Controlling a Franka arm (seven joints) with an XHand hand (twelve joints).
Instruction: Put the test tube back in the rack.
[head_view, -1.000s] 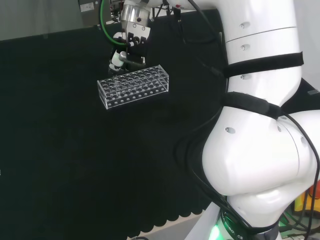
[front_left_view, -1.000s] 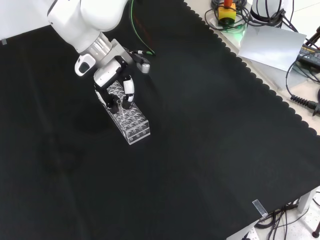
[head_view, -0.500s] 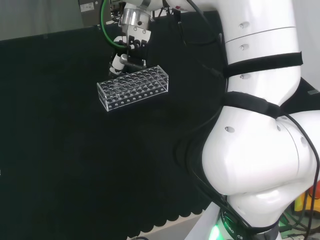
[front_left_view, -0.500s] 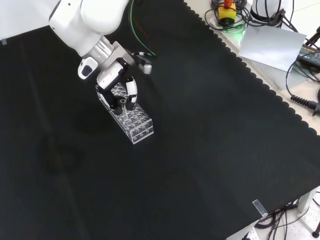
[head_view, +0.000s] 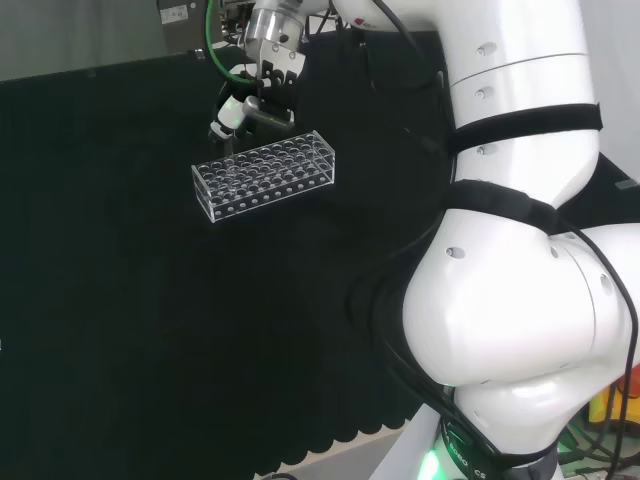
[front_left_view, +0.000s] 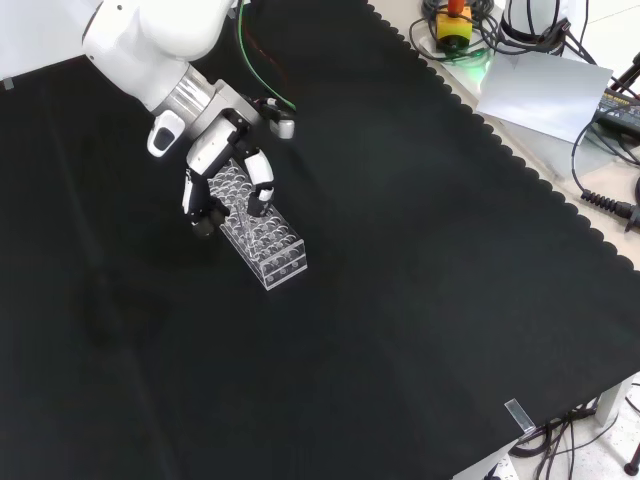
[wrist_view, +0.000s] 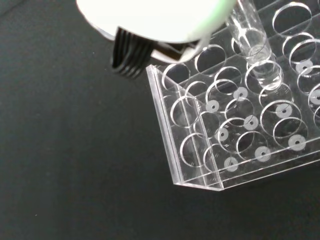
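The test tube is a clear, thin-walled cylinder, hard to pick out against the clear rack; the wrist view shows it best, its rounded lower end down inside one of the round holes near the rack's corner, its upper part running up out of sight behind the blurred white of my hand; whether its bottom has reached the rack's floor I cannot tell. The rack is a clear, box-shaped block with rows of round holes and pale dots on its lower plate; it stands on the black cloth of the bench.

In the front view my hand hangs over the upper end of the rack, fingers spread apart and only slightly bent, one to either side of the rack's end; the fingers curl round nothing that I can see. In the head view my hand sits just above the far edge of the rack.

Against half a second ago, my fingers have parted: then they were drawn close together over the holes; now one reaches out to the left of the rack in the front view; the rack stands where it stood.
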